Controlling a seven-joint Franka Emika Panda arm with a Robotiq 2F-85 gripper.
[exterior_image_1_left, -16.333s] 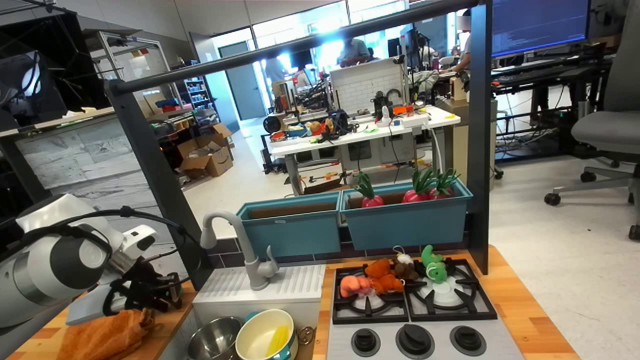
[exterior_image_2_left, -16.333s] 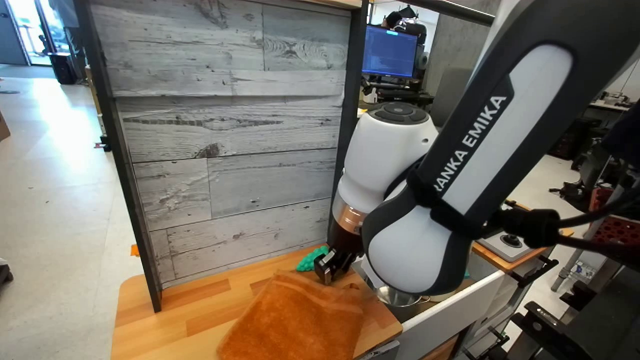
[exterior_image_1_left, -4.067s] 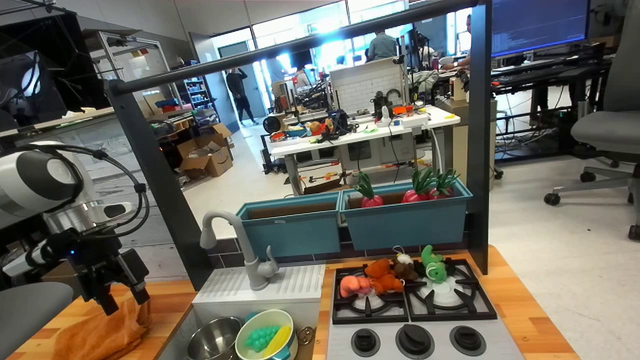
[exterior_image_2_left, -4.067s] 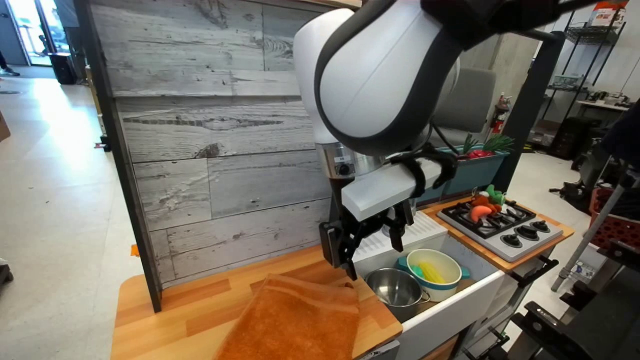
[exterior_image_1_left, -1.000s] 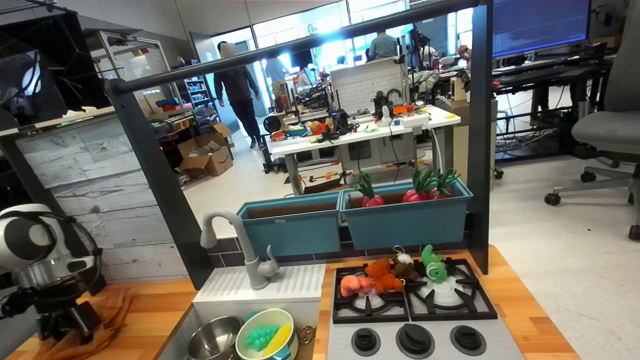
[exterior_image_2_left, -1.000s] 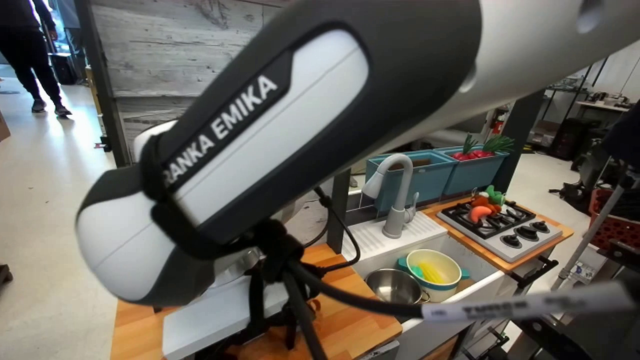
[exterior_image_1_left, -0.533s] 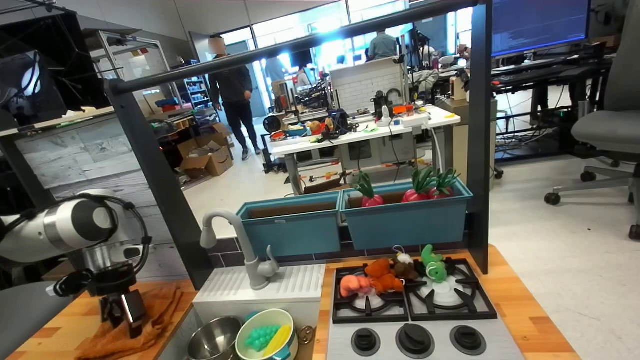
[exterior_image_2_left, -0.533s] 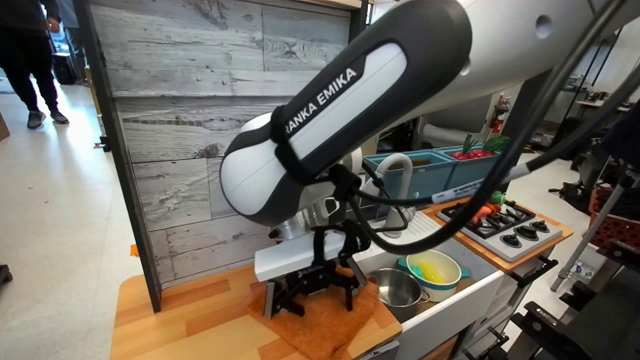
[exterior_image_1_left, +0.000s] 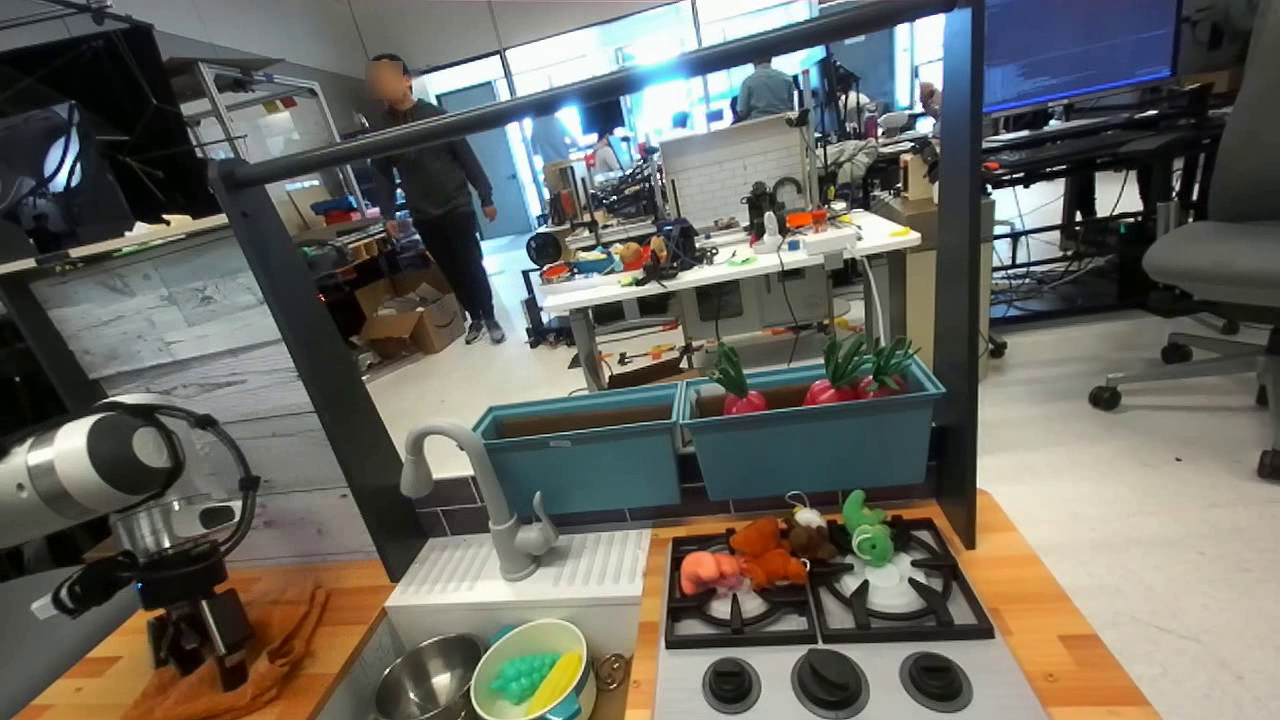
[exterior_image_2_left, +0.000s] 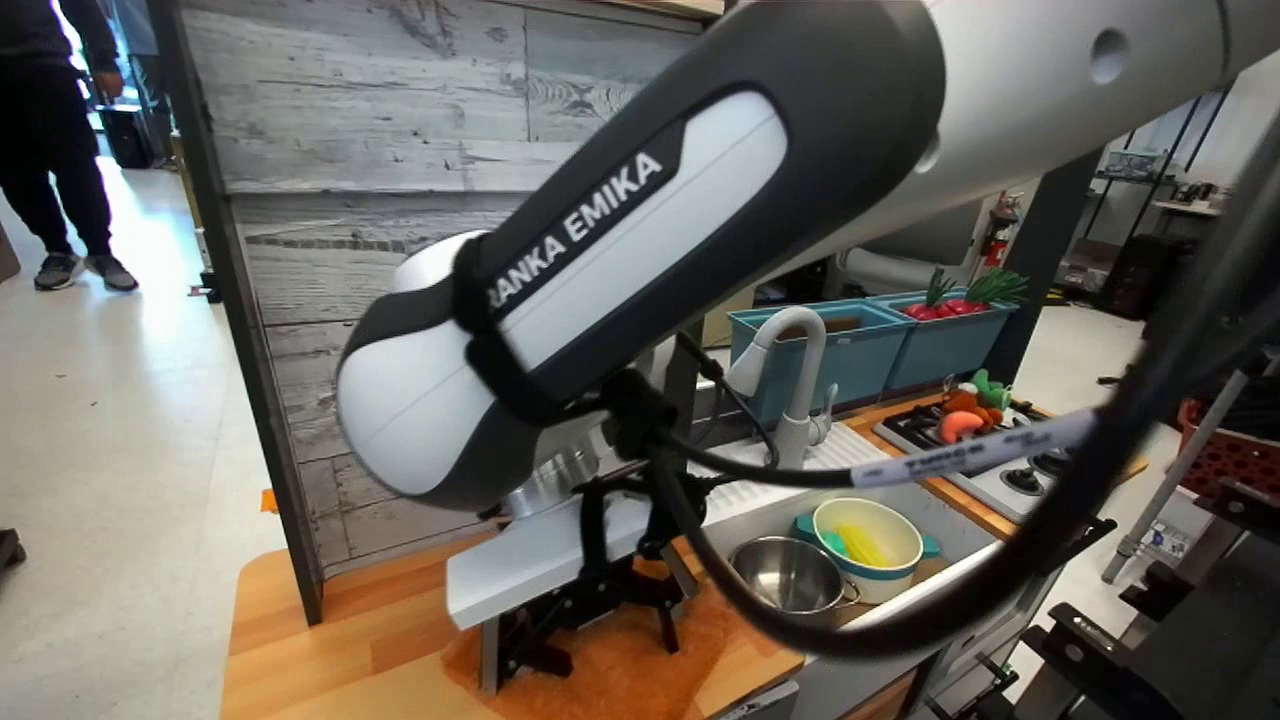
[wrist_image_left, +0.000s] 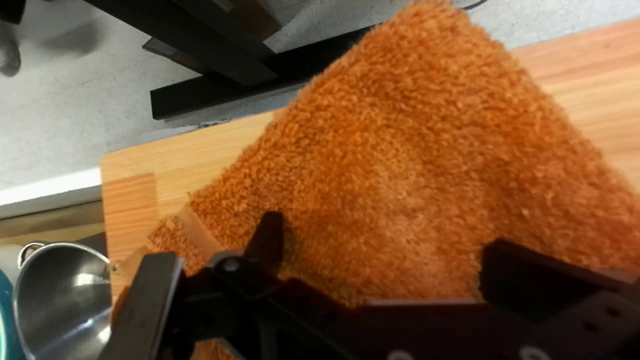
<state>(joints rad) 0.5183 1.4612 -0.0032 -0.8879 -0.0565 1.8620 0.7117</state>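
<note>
My gripper (wrist_image_left: 382, 232) stands open low over a fuzzy orange towel (wrist_image_left: 415, 145), its fingers (wrist_image_left: 270, 235) spread wide with only towel surface showing between them. The fingertips look pressed to the cloth or very near it; which one I cannot tell. In both exterior views the gripper (exterior_image_1_left: 205, 672) (exterior_image_2_left: 610, 655) points down at the towel (exterior_image_1_left: 280, 660) (exterior_image_2_left: 700, 640), which lies rumpled on the wooden counter (exterior_image_2_left: 330, 630). Part of the cloth is hidden by the arm and fingers.
Beside the counter, the sink holds a metal bowl (exterior_image_1_left: 435, 675) and a cream pot (exterior_image_1_left: 545, 632) with green grapes (exterior_image_1_left: 525, 678) and a yellow toy (exterior_image_1_left: 555, 685). A faucet (exterior_image_1_left: 487, 485), teal planters (exterior_image_1_left: 580, 470), a stove (exterior_image_1_left: 780, 668) with plush toys (exterior_image_1_left: 760, 560), and a plank wall (exterior_image_2_left: 400, 140) stand around.
The green grapes have gone from the counter into the pot. My gripper came down onto the towel; within the last second both shifted toward the sink, then partly back.
</note>
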